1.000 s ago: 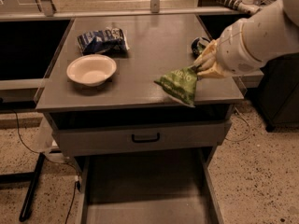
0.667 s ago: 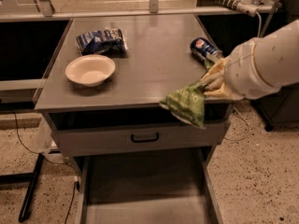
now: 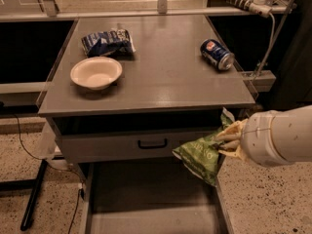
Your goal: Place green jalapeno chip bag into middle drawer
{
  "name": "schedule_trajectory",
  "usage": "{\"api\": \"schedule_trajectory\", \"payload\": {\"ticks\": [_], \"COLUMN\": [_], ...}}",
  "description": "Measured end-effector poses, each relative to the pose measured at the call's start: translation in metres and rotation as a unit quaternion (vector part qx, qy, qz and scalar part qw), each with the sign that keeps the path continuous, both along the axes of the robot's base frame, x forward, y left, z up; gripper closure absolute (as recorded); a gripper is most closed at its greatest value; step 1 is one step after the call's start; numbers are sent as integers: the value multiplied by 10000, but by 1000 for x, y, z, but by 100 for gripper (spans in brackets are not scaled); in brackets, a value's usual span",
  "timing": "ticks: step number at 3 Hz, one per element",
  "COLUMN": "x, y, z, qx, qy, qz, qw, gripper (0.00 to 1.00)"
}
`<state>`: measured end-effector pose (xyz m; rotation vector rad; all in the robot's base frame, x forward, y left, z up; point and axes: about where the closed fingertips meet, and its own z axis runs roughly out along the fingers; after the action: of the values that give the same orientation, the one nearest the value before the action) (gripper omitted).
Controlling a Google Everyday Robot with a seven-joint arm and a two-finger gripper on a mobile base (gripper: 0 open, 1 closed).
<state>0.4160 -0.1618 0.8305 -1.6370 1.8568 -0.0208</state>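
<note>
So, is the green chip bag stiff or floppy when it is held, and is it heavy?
Probably floppy: the green chip bag hangs crumpled from the pincer, which is shut on its upper edge above the right side of the open drawer. Likely light, since that one pinch carries it. The shiny foil may slip.

Reaches in from the view's right with a thick white forearm [image 3: 285, 135], held nearly level. Holds the hand [image 3: 229, 141] about level with the surface [image 3: 161, 77], off its front right corner. Pinches the green jalapeno chip bag [image 3: 202, 155] by its upper edge between pale fingers [image 3: 228, 136].
</note>
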Motion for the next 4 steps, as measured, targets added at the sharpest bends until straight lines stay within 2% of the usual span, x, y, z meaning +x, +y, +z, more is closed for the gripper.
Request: {"api": "schedule_trajectory", "payload": {"ticks": [1,2,3,4], "x": [6,15,24,32], "y": [0,5,3,2], "z": [-5,-68,-154,-232], "qx": [28,323,708,885], "qy": [13,255,409,476], "qz": [11,155,273,450], "qw": [10000,9990,9963,9939], "gripper": [100,100,100,100]}}
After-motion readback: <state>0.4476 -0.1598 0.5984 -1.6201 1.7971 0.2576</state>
